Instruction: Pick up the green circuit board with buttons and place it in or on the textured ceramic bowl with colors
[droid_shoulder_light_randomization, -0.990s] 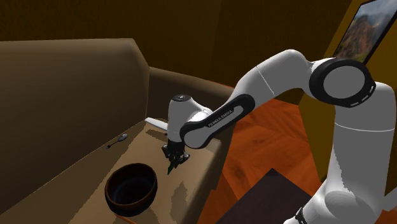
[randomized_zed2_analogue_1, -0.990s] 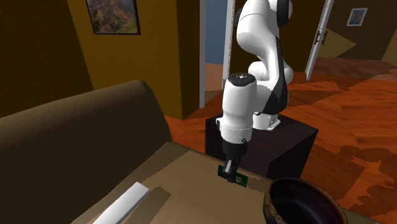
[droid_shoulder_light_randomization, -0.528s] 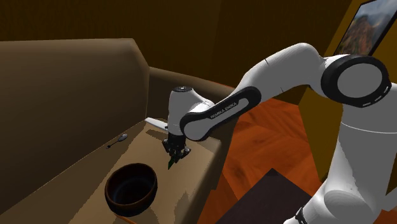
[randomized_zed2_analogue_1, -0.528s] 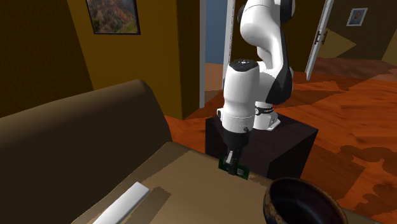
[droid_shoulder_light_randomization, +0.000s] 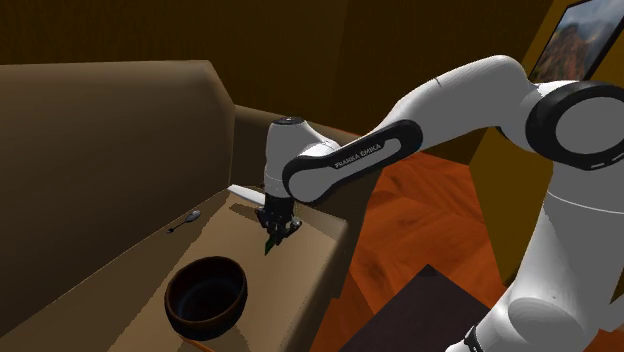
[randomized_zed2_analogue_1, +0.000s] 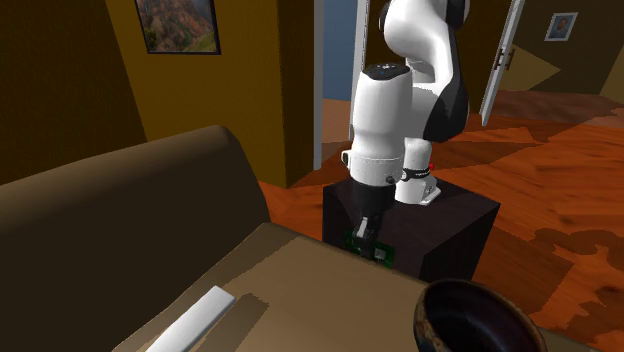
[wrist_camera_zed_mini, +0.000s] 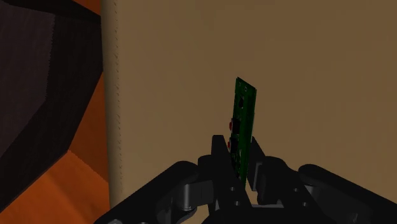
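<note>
- Since a second ago the pincer (wrist_camera_zed_mini: 242, 172) has risen, and the board (wrist_camera_zed_mini: 243, 121) has gone up with it, clamped edge-on between the two black fingers.
- From the wrist the green board stands nearly upright out of the closed fingers, small red parts on one face, with tan worktop (wrist_camera_zed_mini: 318, 76) behind it.
- One second back the board's lower end hung close to the surface; now it hangs clear above the worktop (droid_shoulder_light_randomization: 300, 270), close to the edge on the stand's side.
- That reads as the lift done and the grasp holding; I judge the carry to the bowl (droid_shoulder_light_randomization: 206, 262) comes next.
- The dark, empty bowl sits toward one end of the worktop, apart from the board (droid_shoulder_light_randomization: 269, 243), so the pincer (droid_shoulder_light_randomization: 275, 232) must travel along the surface before lowering.
- A thin board held by one edge may swing or slip, so a gentle move seems wise.
- A spoon (droid_shoulder_light_randomization: 184, 222) lies by the edge along the sofa (droid_shoulder_light_randomization: 100, 150), and a white slab (droid_shoulder_light_randomization: 245, 193) lies at the far end.
- Beyond, the black stand (randomized_zed2_analogue_1: 450, 215) rests on an orange wood floor (randomized_zed2_analogue_1: 540, 180); ochre walls carry a landscape picture (randomized_zed2_analogue_1: 178, 25), and a doorway (randomized_zed2_analogue_1: 335, 80) opens behind the arm.
</note>
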